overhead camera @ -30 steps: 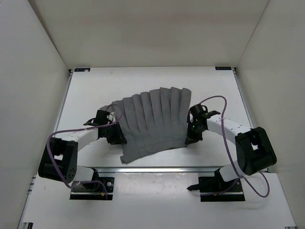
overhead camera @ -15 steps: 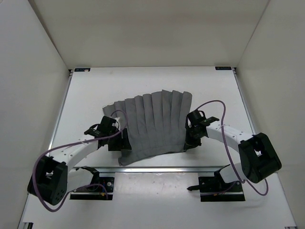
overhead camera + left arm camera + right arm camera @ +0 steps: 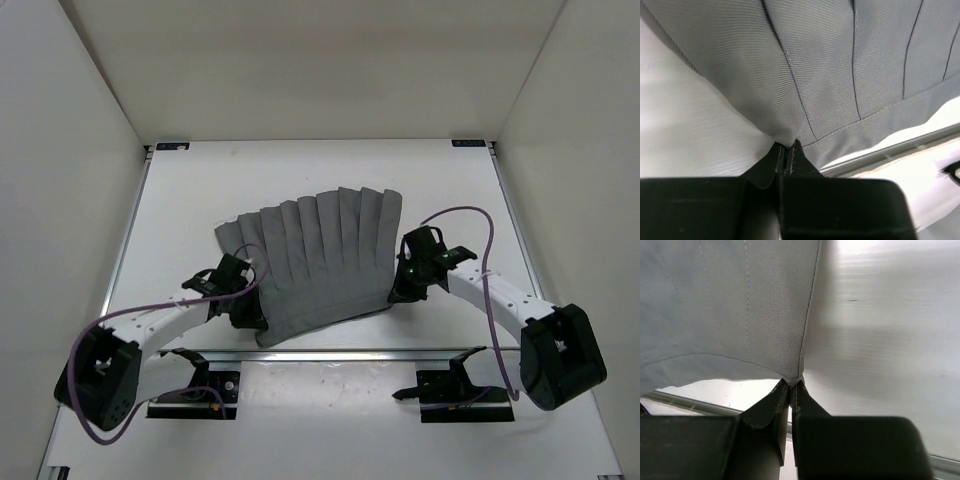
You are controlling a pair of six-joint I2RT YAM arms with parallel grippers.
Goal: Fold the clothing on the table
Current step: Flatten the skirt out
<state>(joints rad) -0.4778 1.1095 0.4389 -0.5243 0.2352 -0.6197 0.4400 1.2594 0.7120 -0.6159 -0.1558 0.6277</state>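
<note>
The clothing (image 3: 320, 255) is a grey pleated, fan-shaped piece spread on the white table (image 3: 300, 170), its near hem close to the front rail. My left gripper (image 3: 252, 308) is at the near left edge, shut on a pinch of the hem; in the left wrist view the cloth (image 3: 840, 75) rises from the closed fingertips (image 3: 786, 150). My right gripper (image 3: 400, 290) is at the near right corner, shut on that corner, and in the right wrist view the fabric (image 3: 725, 305) hangs from the tips (image 3: 794, 385).
The metal rail (image 3: 360, 354) of the table's front edge runs just below the hem. White walls enclose the table on the left, back and right. Purple cables (image 3: 470, 215) loop over both arms. Black corner marks (image 3: 470, 143) sit at the far corners.
My left gripper opened, shifted toward the near left part of the hem and closed on it. The right arm swung outward while keeping its grip; the cloth's near left corner shifted a little.
</note>
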